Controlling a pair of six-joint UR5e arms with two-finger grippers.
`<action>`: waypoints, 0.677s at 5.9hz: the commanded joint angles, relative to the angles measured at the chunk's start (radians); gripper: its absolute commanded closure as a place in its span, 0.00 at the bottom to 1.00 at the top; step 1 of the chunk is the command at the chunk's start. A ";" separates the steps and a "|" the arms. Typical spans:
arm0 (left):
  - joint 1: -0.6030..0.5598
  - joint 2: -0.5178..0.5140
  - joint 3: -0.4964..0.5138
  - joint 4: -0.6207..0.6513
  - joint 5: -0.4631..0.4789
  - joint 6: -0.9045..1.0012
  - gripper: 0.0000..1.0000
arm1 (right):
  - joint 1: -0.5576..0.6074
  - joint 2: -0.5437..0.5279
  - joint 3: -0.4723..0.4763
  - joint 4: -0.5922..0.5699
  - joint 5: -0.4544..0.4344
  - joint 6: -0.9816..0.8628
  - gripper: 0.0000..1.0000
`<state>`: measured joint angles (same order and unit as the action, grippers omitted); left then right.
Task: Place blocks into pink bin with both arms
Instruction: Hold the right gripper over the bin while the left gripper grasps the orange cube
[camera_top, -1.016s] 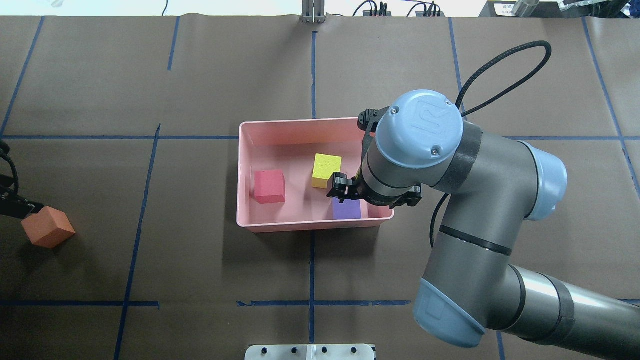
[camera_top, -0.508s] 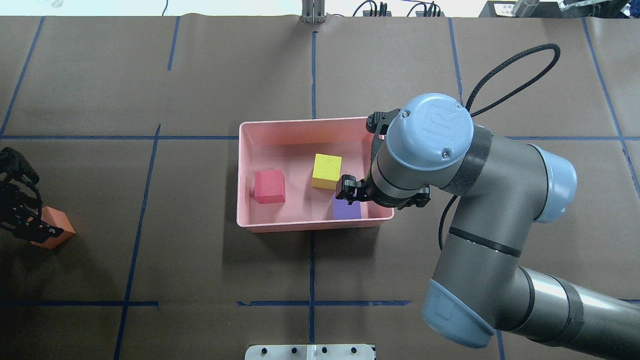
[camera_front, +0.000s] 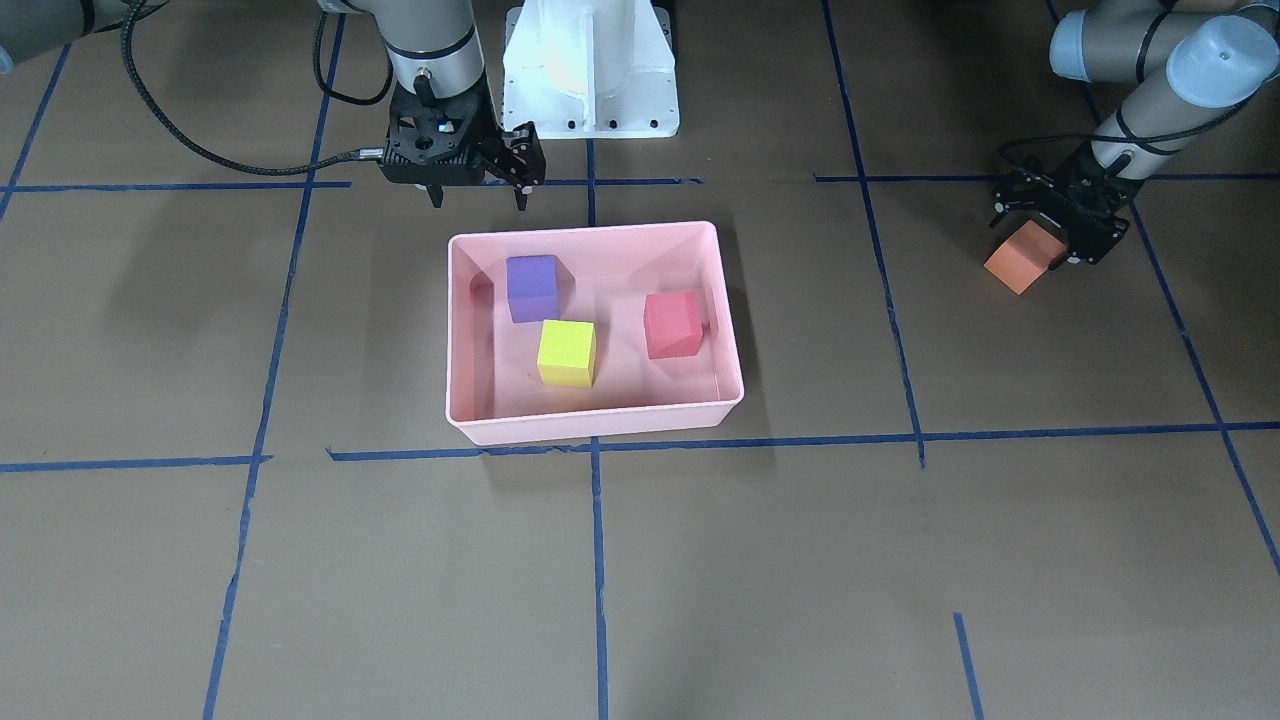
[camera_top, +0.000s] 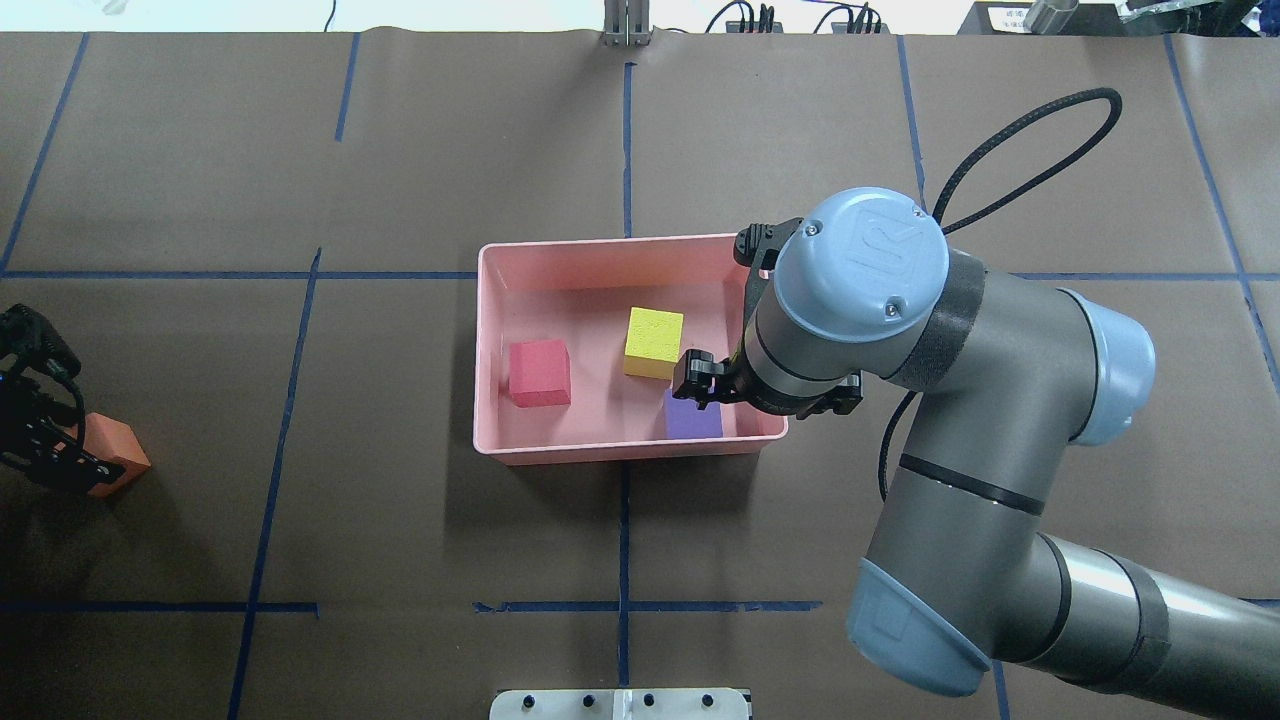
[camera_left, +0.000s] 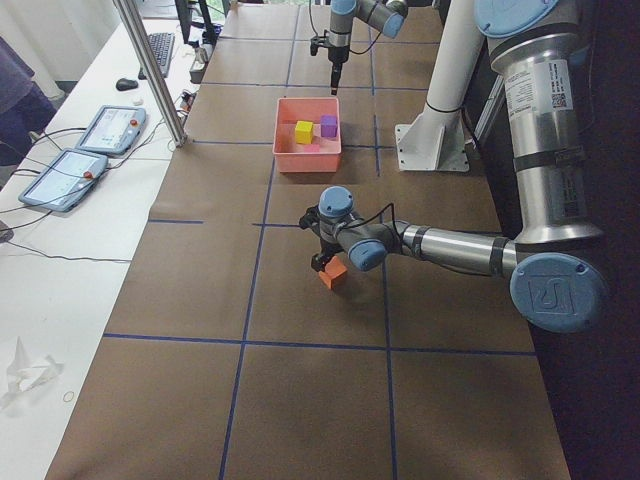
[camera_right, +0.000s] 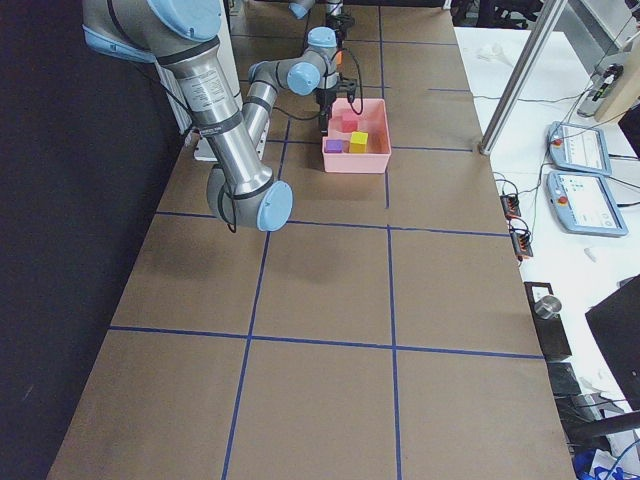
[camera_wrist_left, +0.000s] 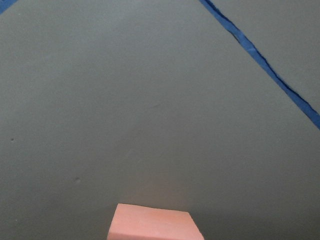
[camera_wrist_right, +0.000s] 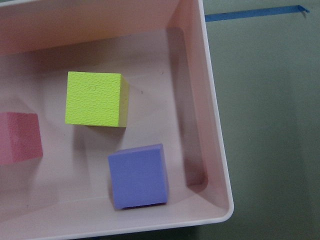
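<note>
The pink bin (camera_top: 620, 455) sits mid-table and holds the red-pink block (camera_top: 539, 373), the yellow-green block (camera_top: 654, 340) and the purple block (camera_top: 692, 420). My right gripper (camera_front: 478, 197) hangs open and empty above the bin's corner nearest me, over the purple block (camera_wrist_right: 137, 175). The orange block (camera_top: 118, 455) lies on the table far to the left. My left gripper (camera_front: 1045, 232) is down over it, open, with its fingers still above the block (camera_front: 1018, 260). Its wrist view shows only the block's top edge (camera_wrist_left: 155, 224).
The white pedestal base (camera_front: 590, 65) stands behind the bin on my side. The right arm's black cable (camera_top: 1010, 130) loops over the table to the right of the bin. Blue tape lines (camera_top: 625, 540) cross the brown table cover. A metal plate (camera_top: 620, 705) sits at the near edge.
My left gripper came in from the left edge and lowered over the orange block. My right arm shifted slightly right, still above the bin. The blocks have not moved.
</note>
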<state>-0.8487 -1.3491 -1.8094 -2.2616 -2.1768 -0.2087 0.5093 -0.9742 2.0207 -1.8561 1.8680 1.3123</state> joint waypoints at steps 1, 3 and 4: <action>0.000 0.001 0.016 0.000 0.002 0.000 0.00 | 0.000 -0.004 0.001 0.000 -0.007 0.001 0.00; 0.006 -0.002 0.037 0.000 0.006 0.000 0.00 | 0.000 -0.006 0.001 0.000 -0.010 0.001 0.00; 0.014 -0.002 0.044 0.000 0.008 0.000 0.00 | 0.000 -0.011 0.001 0.000 -0.010 0.001 0.00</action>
<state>-0.8411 -1.3509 -1.7736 -2.2611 -2.1707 -0.2086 0.5093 -0.9817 2.0218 -1.8561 1.8582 1.3130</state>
